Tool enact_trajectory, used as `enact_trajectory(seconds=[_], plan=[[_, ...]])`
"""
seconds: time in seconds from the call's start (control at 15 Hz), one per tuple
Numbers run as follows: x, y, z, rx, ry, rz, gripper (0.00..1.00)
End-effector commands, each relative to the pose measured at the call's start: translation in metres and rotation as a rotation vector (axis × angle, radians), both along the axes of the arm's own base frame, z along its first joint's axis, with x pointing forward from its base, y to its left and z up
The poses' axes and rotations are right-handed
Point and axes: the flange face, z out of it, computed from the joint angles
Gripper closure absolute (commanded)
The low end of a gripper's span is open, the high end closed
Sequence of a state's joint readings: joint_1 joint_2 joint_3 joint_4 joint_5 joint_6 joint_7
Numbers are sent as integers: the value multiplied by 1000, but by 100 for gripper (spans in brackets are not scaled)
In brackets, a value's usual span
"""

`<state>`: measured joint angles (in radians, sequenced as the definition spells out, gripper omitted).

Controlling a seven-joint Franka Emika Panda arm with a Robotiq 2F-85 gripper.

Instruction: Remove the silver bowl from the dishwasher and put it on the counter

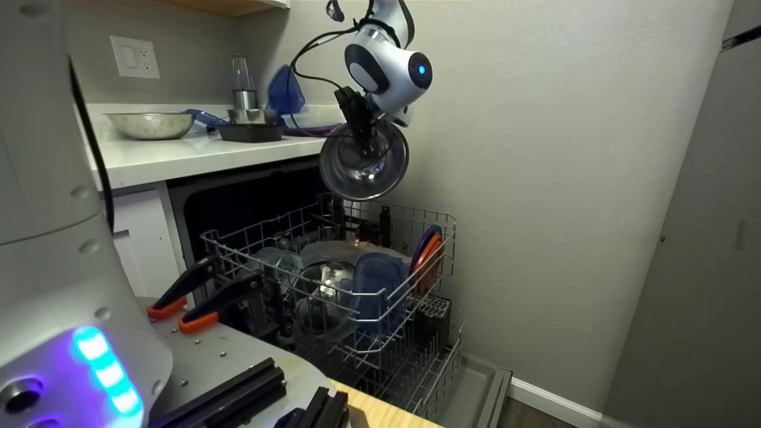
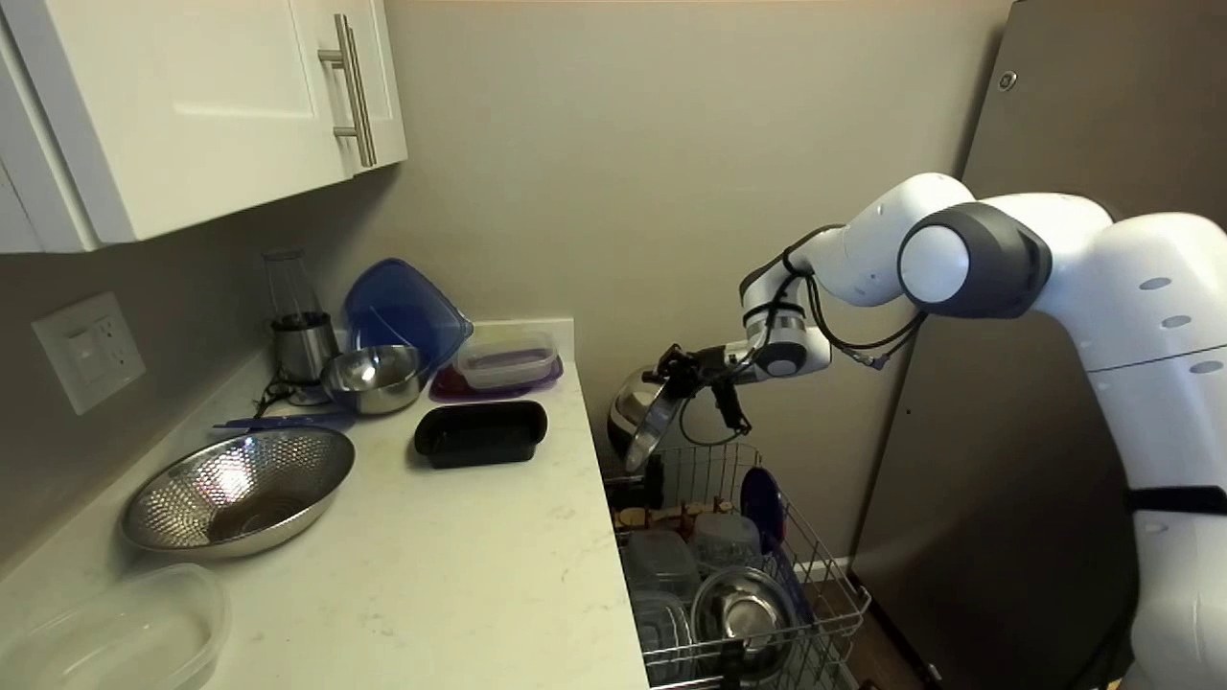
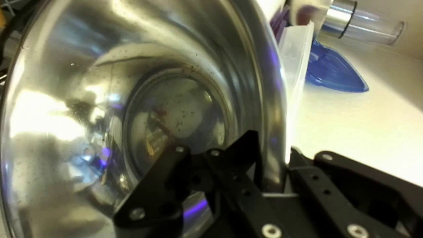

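Observation:
The silver bowl is shiny and mirror-like, in the air above the rack, tilted on its side with its opening toward the gripper. It also shows in an exterior view and fills much of the wrist view. My gripper is shut on the bowl's rim, one finger inside and one outside. The dishwasher is open with its racks pulled out below the bowl. The white counter lies beside the bowl, which is past its edge; the counter also shows in an exterior view.
Another shiny bowl and plastic containers lie in the rack. On the counter stand a perforated metal bowl, a black pan, a small steel bowl, a blue lid and clear containers. A cabinet hangs above.

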<state>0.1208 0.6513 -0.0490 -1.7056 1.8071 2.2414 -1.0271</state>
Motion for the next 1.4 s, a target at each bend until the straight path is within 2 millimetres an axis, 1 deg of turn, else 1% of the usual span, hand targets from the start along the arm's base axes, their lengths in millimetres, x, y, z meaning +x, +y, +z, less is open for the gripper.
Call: enact_trajectory(seconds=[0.0,0.4,0.47,0.6,0.8,0.93,1.07,1.2,1.33], plan=[[-11,7,18,-139,46,42,98],[-14,28,24,-372,76,154,98],[-19,34,30,-427,80,178,98],[-25,42,37,-541,113,233,98],[-31,53,54,-705,148,300,98],[-30,58,66,-798,167,324,98],[-28,62,73,-875,184,339,98],[-26,63,77,-946,200,351,98],[-28,66,75,-1034,196,396,98]])
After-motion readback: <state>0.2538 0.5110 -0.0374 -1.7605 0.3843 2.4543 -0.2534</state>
